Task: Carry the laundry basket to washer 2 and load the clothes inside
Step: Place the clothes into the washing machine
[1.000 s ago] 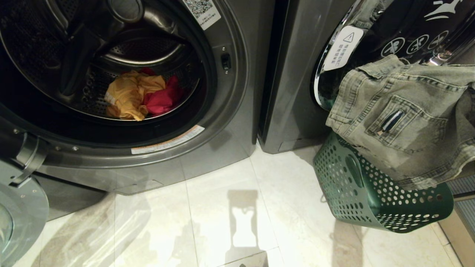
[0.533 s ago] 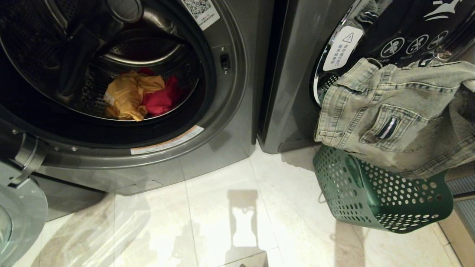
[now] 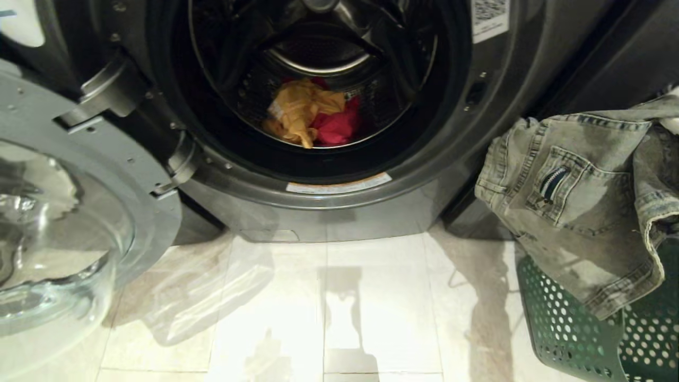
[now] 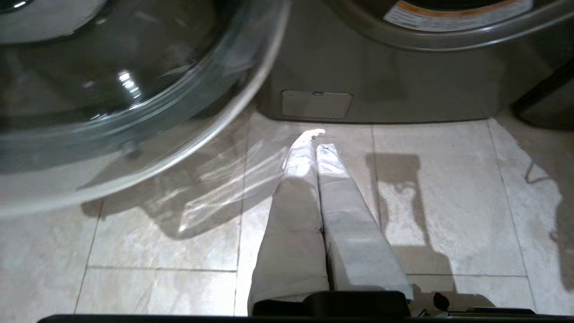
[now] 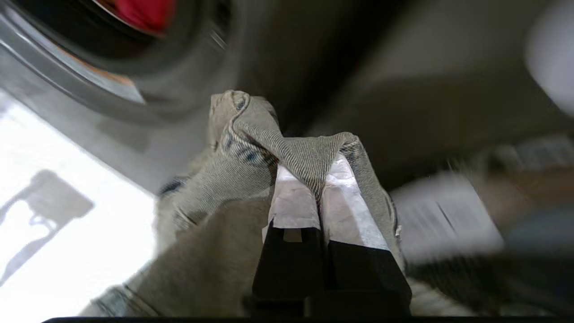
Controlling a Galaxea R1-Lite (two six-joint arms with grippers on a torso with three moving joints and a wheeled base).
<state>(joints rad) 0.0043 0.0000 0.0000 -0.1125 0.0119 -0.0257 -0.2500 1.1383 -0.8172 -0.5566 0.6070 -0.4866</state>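
Two garments loaded: the yellow-orange garment (image 3: pixel 299 109) and the pink-red garment (image 3: pixel 337 127) lie touching, just inside the drum of washer 2 (image 3: pixel 329 212), whose mouth gapes wide to take the rest.
Head view, door: the glass door (image 3: pixel 58 239) swings out at near left, clear of the opening.
Head view, right: the denim garment (image 3: pixel 578 212) hangs lifted above the laundry basket (image 3: pixel 562 329), which sits on the floor beside the washer within easy reach.
Left wrist view: the left gripper (image 4: pixel 316 143) hangs parked above the tiled floor (image 4: pixel 448 215), fingers pressed together, empty.
Right wrist view: the right gripper (image 5: pixel 314 179) pinches a fold of denim between closed fingers, so the garment can, I judge, go to the drum.
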